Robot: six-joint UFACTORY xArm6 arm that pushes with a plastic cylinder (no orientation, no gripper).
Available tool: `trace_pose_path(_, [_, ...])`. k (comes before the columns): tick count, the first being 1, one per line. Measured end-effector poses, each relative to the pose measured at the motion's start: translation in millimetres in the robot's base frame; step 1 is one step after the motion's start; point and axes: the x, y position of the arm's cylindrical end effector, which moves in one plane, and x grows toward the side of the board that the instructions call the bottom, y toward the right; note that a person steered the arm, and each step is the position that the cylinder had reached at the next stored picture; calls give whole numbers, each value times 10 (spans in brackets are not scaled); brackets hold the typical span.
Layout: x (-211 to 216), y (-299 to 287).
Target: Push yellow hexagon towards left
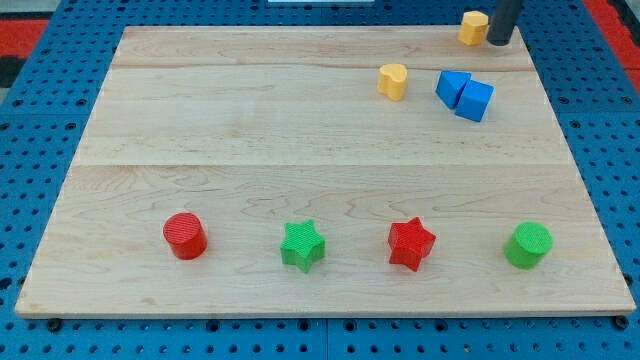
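Observation:
The yellow hexagon [473, 27] sits at the view's top right, close to the board's top edge. My tip [499, 41] stands right beside it on its right side, touching or nearly touching it. A second yellow block, heart-shaped [392, 81], lies lower and to the left of the hexagon.
Two blue blocks [465, 95] lie together below the hexagon. Along the view's bottom stand a red cylinder [185, 236], a green star [302, 245], a red star [411, 243] and a green cylinder [528, 245]. The wooden board [300, 120] rests on a blue pegboard.

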Motion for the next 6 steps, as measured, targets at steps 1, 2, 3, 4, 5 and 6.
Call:
trace_pose_path(1, [-274,75])
trace_pose_path(2, [-274,-50])
trace_pose_path(3, [-226,-701])
trace_pose_path(4, [-277,-1065])
trace_pose_path(5, [-268,-1253])
trace_pose_path(6, [-221,-1748])
